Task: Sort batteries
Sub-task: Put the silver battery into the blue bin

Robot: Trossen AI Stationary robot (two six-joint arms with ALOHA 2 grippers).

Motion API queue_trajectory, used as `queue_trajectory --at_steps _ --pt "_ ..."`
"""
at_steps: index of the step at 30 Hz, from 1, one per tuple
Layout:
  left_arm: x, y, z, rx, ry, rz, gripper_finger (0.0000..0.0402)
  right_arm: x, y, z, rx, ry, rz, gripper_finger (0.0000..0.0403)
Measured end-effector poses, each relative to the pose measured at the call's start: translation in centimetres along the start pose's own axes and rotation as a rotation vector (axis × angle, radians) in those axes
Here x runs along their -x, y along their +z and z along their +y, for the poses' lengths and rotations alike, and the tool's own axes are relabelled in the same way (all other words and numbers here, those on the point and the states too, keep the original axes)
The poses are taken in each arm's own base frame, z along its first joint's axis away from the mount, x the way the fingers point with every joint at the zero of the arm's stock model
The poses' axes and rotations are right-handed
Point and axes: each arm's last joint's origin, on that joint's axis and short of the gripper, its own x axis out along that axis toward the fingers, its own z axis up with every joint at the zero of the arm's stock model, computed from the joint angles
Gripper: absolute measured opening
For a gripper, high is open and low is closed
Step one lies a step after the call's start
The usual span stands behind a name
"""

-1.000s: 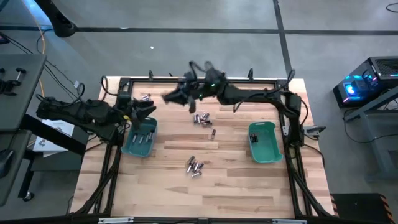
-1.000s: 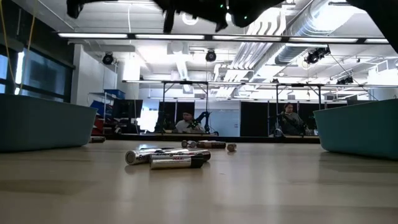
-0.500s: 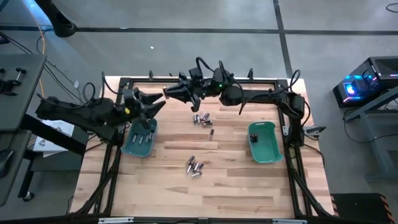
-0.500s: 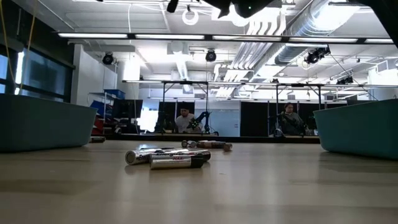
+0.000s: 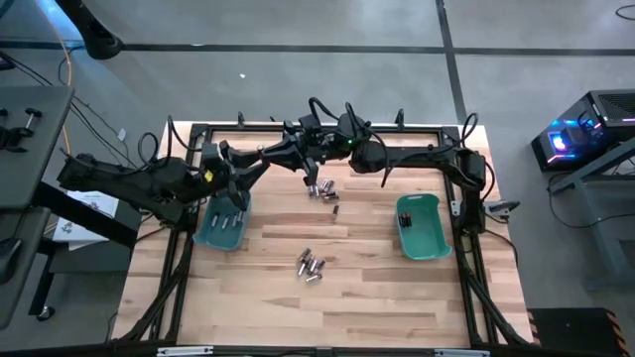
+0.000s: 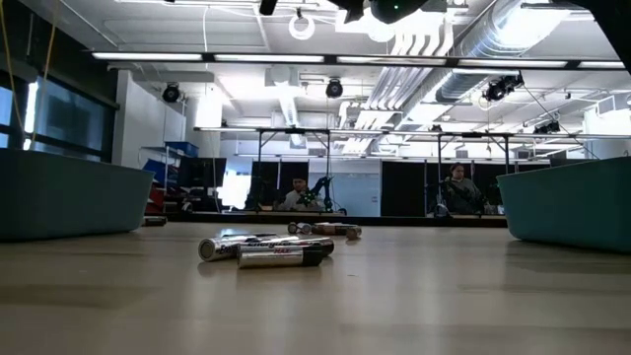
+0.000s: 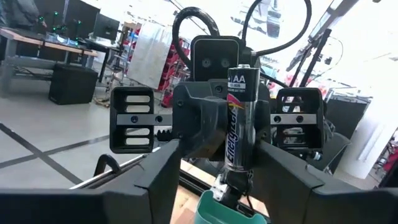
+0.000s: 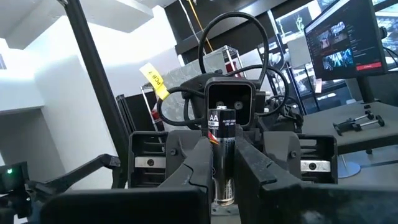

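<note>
Battery (image 7: 239, 118) mid-air between two claws, a handover over the table's back-left!
Right gripper (image 8: 221, 180) is clamped on the cell, which stands upright, its long axis crosswise to both sets of fingers. Left gripper (image 7: 217, 149) faces it nose to nose, fingers spread either side of the cell and apparently not squeezing yet, above the left teal bin (image 5: 203, 233). The left arm is nearer that bin.
</note>
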Motion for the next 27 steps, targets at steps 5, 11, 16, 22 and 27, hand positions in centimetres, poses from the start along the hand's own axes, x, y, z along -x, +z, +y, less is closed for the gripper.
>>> queue_trajectory --at_steps 5,11,16,22,27 --pt "0.0 0.04 -0.03 0.003 -0.008 -0.002 0.0136 0.01 -0.03 -0.04 -0.003 -0.004 0.002 0.0019" --pt "0.0 0.05 -0.08 0.004 -0.023 0.0 0.0077 0.0 -0.08 -0.13 -0.006 -0.028 -0.001 0.0019" --pt "0.01 0.06 -0.09 0.005 -0.026 0.0 0.0036 -0.03 -0.11 -0.07 -0.006 -0.026 0.0 0.0019" --pt "0.02 0.08 -0.15 0.004 -0.046 0.002 0.0033 -0.15 -0.24 0.12 -0.008 -0.022 0.003 0.0043" --pt "0.03 -0.04 -0.2 -0.009 -0.065 0.014 0.0033 -0.27 -0.47 0.28 -0.019 -0.022 0.015 0.0083"
